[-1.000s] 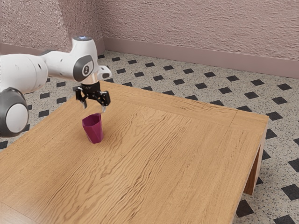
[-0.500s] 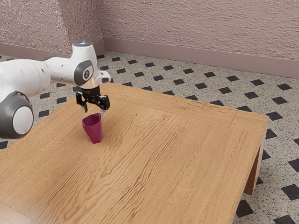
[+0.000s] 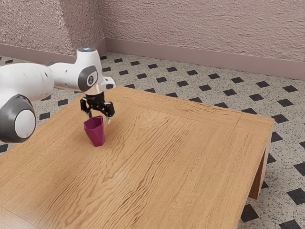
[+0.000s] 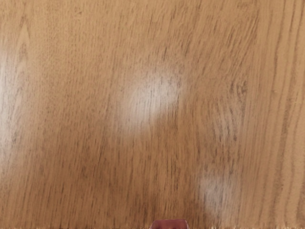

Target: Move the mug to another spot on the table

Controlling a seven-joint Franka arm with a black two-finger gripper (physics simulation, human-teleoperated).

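Observation:
A dark magenta faceted mug (image 3: 95, 130) stands upright on the wooden table (image 3: 157, 157) near its far left part in the exterior view. My black gripper (image 3: 98, 116) hangs open just above and slightly behind the mug's rim, its fingers spread and touching nothing. In the wrist view a sliver of the mug's rim (image 4: 169, 224) shows just under my hand, against the wood grain of the table (image 4: 152, 105).
The table's right edge (image 3: 267, 143) drops off to a chequered floor. A pink textured wall runs along the back. Wide bare wood lies to the right of and in front of the mug.
My hand has come down and slightly to the exterior view's right, closer to the mug's rim. The mug has not moved.

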